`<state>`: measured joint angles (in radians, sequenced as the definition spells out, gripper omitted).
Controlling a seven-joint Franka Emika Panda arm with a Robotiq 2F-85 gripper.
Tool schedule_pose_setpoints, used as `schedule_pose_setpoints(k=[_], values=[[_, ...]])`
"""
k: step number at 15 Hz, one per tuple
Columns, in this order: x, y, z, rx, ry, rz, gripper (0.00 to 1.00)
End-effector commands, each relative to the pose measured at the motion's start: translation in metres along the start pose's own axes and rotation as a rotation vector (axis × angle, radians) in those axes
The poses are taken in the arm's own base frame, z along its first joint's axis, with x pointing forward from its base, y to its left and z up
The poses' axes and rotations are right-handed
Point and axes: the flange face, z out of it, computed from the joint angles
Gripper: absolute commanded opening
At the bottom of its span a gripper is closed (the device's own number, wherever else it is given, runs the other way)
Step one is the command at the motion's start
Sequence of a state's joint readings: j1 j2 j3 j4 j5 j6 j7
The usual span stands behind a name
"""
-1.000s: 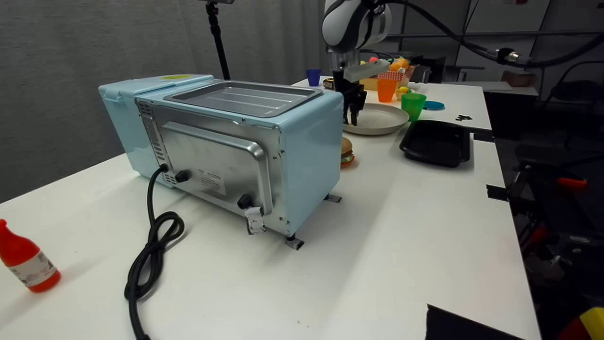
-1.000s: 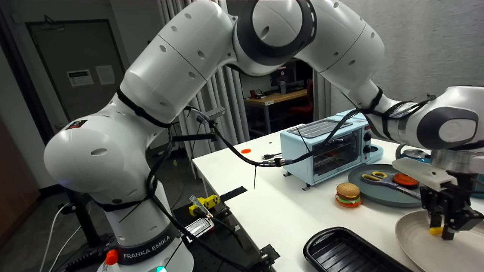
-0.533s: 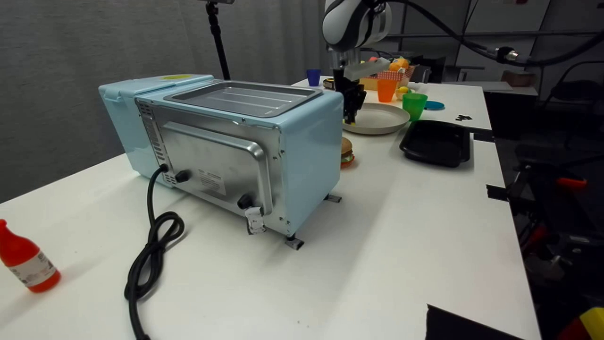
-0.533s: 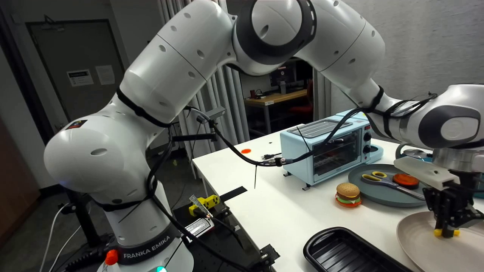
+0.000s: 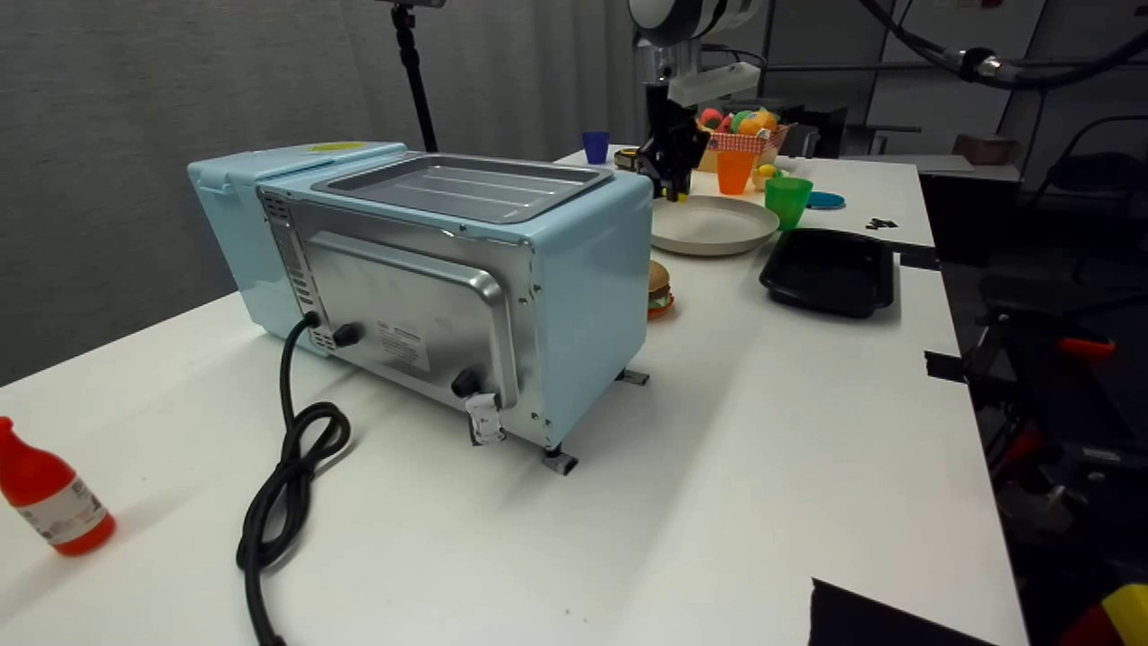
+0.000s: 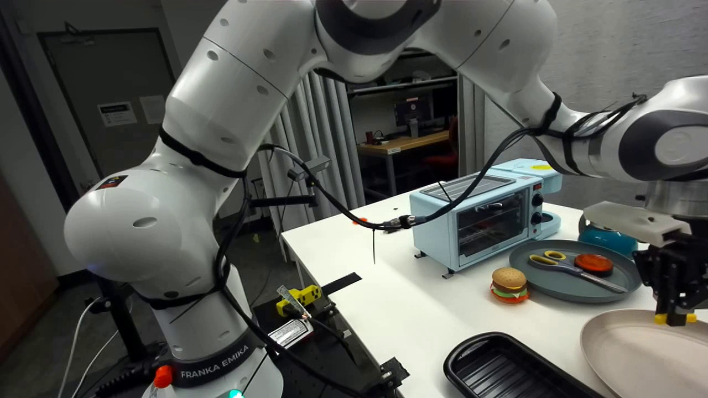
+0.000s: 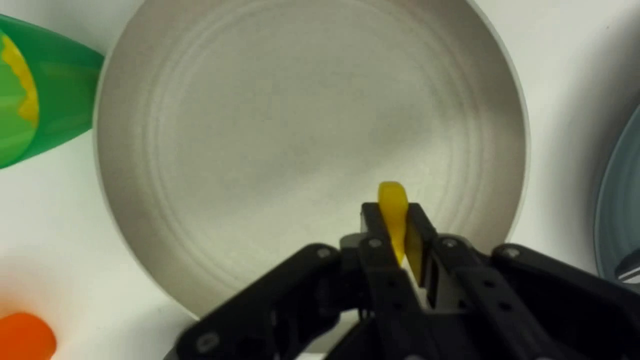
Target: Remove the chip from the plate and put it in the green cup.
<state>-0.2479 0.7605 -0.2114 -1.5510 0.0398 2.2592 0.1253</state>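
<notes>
The yellow chip (image 7: 393,197) is clamped between the two fingertips of my gripper (image 7: 394,212), its end sticking out past them. In both exterior views the chip (image 5: 681,196) (image 6: 660,319) shows at the fingertips, raised above the whitish plate (image 5: 717,235) (image 6: 625,348). In the wrist view the bare plate (image 7: 300,115) lies under the gripper. The green cup (image 5: 787,203) stands beside the plate's rim in an exterior view. It also shows at the left edge of the wrist view (image 7: 70,90), partly cut off, with something yellow inside. My gripper is across the plate from the cup.
A black tray (image 5: 830,274) lies near the plate and green cup. An orange cup (image 5: 735,170) and a fruit basket (image 5: 762,144) stand beyond. A grey-green plate with scissors (image 6: 558,268), a toy burger (image 6: 509,284) and a blue toaster oven (image 6: 481,215) stand nearby.
My gripper was open around the chip on the plate one second ago and closed on it by half a second ago. It has since risen with the chip off the plate.
</notes>
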Motion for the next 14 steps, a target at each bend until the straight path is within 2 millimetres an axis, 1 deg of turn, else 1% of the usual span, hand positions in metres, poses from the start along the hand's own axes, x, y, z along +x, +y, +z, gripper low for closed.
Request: schedule_pose_setpoints(k=[1, 4, 7, 10, 14], values=[[-0.028, 0.021, -0.030, 0.001, 0.012, 0.015, 0.04], [-0.043, 0.043, -0.040, 0.003, 0.010, 0.042, 0.04], [-0.055, 0.066, -0.042, 0.011, 0.004, 0.077, 0.04], [-0.062, 0.088, -0.041, 0.018, 0.014, 0.112, 0.04], [-0.068, 0.116, -0.034, 0.019, 0.028, 0.158, 0.04]])
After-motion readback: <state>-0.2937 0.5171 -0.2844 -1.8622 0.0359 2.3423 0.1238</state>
